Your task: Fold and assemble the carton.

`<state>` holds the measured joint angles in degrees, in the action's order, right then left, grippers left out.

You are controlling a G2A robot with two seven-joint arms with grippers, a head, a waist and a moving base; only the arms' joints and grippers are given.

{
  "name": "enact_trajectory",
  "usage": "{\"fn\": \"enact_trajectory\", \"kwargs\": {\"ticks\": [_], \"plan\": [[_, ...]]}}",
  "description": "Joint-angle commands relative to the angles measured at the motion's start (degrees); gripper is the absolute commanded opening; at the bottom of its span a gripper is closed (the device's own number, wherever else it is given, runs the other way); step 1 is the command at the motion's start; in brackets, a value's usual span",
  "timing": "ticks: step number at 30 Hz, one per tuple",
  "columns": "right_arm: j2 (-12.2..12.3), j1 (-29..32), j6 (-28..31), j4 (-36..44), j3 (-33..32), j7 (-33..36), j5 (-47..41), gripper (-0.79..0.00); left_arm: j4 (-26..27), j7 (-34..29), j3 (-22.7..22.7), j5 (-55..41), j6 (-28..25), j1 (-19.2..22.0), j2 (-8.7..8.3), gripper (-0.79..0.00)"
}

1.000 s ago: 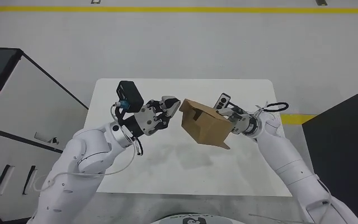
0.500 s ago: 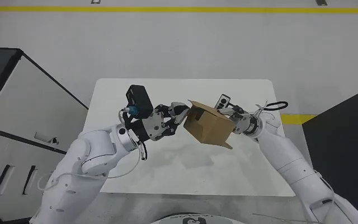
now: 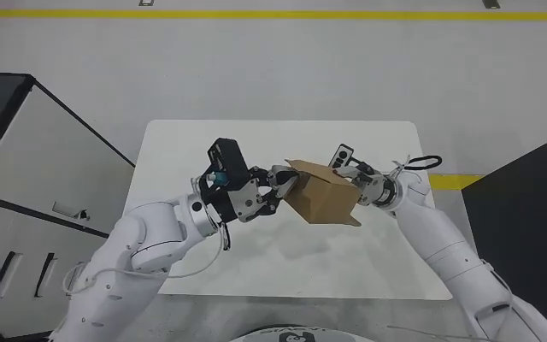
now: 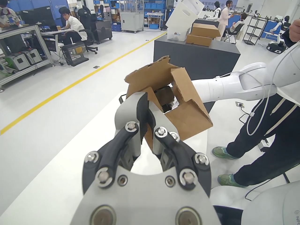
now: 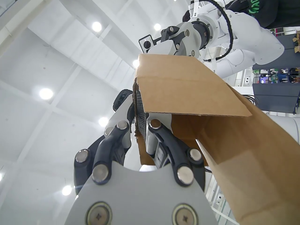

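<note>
A: Where does the carton sit?

B: It is held up over the right half of the white table, lifted off the surface. It is brown cardboard, tilted, and caught between the two arms, one at each end.

A: And the left pincer?

B: It meets the carton's left end. Its fingers are closed onto one cardboard wall at the open end. The sheet's edge runs between the pads, so there is next to no gap.

A: What does that open end look like?

B: In the left wrist view the flaps stand unevenly. One leans outward and another folds partway in, with a gap between them. Something dark shows inside through that gap, but what it is cannot be made out.

A: The right pincer?

B: It is at the carton's far right corner. It too is pinched tight, on a raw corrugated edge, and a panel of the carton spreads just beyond its tips.

A: Is anything loose?

B: In the top view one flap sticks out at the carton's near right corner.

A: And what is around the table?

B: A yellow line crosses the floor well beyond the table's far edge.
</note>
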<state>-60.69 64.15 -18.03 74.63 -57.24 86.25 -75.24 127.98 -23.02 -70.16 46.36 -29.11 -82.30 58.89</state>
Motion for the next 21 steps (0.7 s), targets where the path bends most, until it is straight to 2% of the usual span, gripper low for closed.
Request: {"fn": "enact_trajectory", "kwargs": {"ticks": [1, 16, 21], "plan": [[0.0, 0.1, 0.0, 0.1, 0.0, 0.0, 0.1, -0.785, 0.1, -0.2, 0.1, 0.0, 0.0, 0.0, 0.0, -0.785], [-0.4, 0.9, 0.3, 0.5, -1.7, -0.5, 1.0, -0.785, 0.5, -0.6, -1.5, -0.3, 0.2, -0.4, -0.12, -0.785], [-0.5, 1.3, 0.1, 0.8, -2.0, -0.7, 1.6, -0.785, 0.6, -1.0, -0.5, -0.1, -0.2, -0.4, -0.07, -0.785]]}}
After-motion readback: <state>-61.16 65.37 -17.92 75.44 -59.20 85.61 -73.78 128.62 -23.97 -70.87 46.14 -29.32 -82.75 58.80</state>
